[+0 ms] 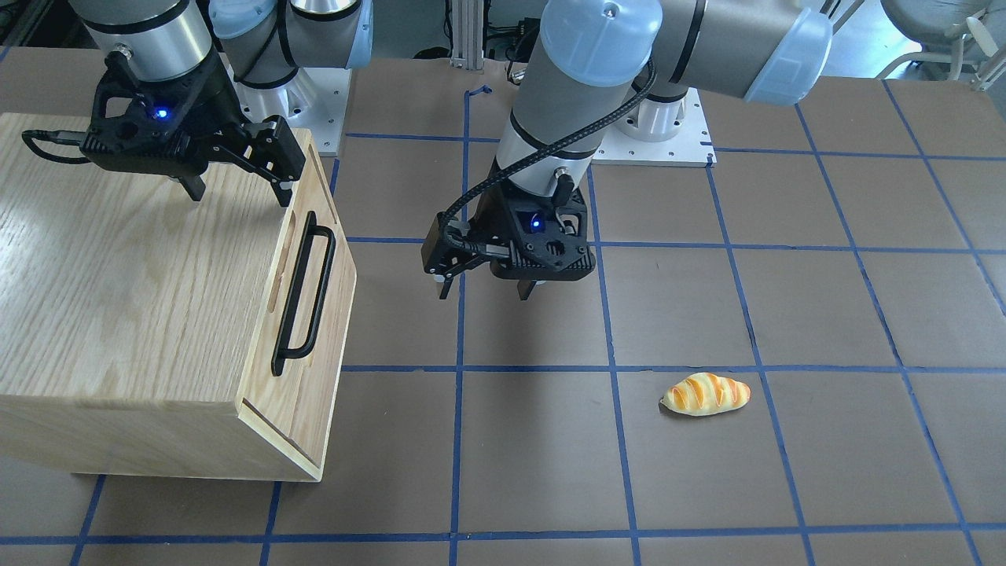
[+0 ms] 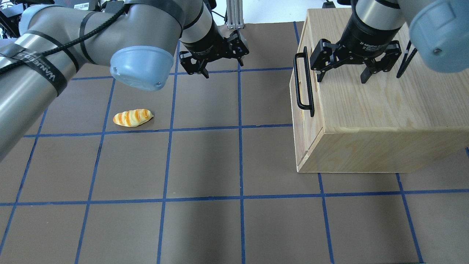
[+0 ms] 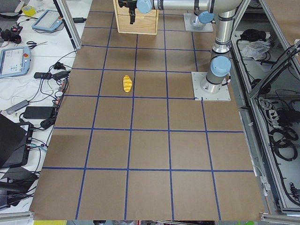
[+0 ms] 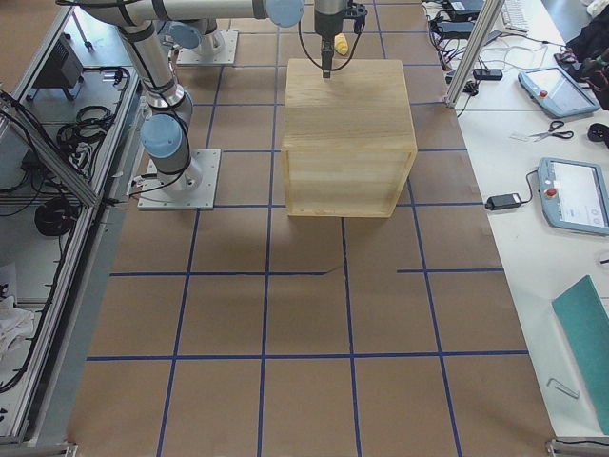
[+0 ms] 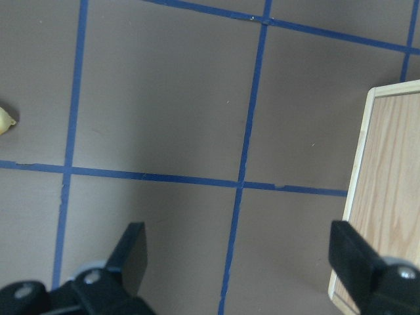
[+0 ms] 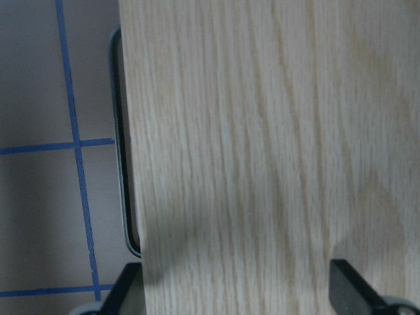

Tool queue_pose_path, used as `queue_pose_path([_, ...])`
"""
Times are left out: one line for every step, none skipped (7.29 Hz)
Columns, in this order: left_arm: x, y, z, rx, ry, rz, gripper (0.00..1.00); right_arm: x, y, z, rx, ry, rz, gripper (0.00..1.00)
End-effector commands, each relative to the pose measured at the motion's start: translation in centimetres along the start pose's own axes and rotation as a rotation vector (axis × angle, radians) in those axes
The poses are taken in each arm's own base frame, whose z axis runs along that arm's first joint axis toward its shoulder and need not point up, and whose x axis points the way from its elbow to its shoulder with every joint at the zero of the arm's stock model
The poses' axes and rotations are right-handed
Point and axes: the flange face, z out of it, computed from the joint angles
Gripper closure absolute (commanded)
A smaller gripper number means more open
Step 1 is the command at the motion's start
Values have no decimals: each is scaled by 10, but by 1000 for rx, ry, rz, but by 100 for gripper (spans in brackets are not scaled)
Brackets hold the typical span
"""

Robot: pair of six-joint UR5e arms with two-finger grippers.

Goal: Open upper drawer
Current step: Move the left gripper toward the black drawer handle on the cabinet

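drawer (image 1: 292, 291), shut in the cabinet (image 1: 141, 275) toward the far right edge of the counter (image 1: 707, 299), likely slides stiff yet light; grip the handle (image 1: 302, 295) mid-bar; right pincer (image 1: 238, 195) over the cabinet and left pincer (image 1: 483, 292) both gape empty.

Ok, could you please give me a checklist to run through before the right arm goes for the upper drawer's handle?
1. The right gripper is open and empty: ok.
2. It is lined up with the handle: not ok, it hovers over the cabinet top.
3. The handle is unobstructed: ok.
4. The upper drawer is shut, ready to pull: ok.
5. The left gripper is outside the drawer's travel: cannot tell; it hangs open in front of it.
6. The bread is out of the way: ok.
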Motion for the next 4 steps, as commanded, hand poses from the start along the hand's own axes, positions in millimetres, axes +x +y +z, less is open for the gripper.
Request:
queue_pose_path([36, 15, 30, -58, 82, 3, 0, 0, 0, 0, 0, 0, 0, 0])
queue_pose_path([50, 14, 26, -39, 106, 8, 0, 0, 0, 0, 0, 2, 0, 0])
queue_pose_path([61, 15, 35, -64, 132, 12, 0, 0, 0, 0, 0, 0, 0, 0])
queue_pose_path([69, 18, 42, -78, 137, 0, 0, 0, 0, 0, 0, 2, 0, 0])
